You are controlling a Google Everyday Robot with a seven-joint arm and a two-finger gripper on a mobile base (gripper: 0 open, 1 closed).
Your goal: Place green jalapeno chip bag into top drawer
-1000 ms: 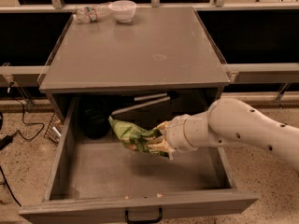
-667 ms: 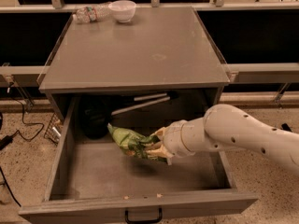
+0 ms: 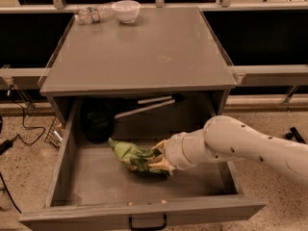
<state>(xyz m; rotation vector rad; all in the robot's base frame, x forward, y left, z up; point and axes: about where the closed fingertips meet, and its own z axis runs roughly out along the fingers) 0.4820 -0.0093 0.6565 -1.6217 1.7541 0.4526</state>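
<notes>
The top drawer is pulled wide open below the grey cabinet top, its black handle at the front edge. My white arm reaches in from the right. My gripper is low inside the drawer, shut on the green jalapeno chip bag. The crinkled bag sticks out to the left of the fingers and lies on or just above the drawer floor, near the middle.
A clear plastic bottle lies on its side and a white bowl stands at the back left of the cabinet top. A dark round object and thin rods sit at the drawer's back. Cables lie on the floor at left.
My gripper has moved lower and slightly left inside the drawer, carrying the green bag down toward the drawer floor. The drawer has not moved.
</notes>
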